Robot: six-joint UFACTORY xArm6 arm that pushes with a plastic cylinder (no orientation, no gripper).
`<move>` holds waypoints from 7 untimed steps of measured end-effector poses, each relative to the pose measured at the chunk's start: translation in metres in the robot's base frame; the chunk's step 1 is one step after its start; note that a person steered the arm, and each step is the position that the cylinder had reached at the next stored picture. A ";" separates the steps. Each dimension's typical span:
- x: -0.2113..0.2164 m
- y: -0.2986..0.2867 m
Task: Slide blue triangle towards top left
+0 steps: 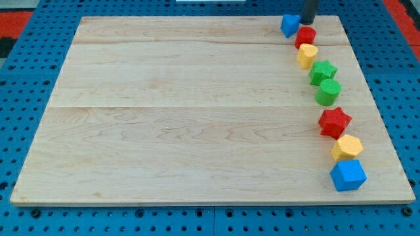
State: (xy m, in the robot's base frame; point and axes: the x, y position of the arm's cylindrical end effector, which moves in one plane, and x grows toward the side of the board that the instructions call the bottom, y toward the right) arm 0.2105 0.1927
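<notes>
My tip (306,22) touches the right side of the blue triangle (289,25) at the bench's (184,111) top-right corner, above the red block (305,36). The end effector is a plain rod, without jaws.

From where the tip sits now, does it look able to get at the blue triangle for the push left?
Probably yes. My tip is right beside the blue triangle, on its right side at the view's top edge. The red block sits just below, but nothing lies between tip and triangle.
</notes>
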 end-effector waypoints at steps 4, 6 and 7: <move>0.014 -0.069; 0.024 -0.089; 0.043 -0.089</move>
State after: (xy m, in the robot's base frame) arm 0.2538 0.1038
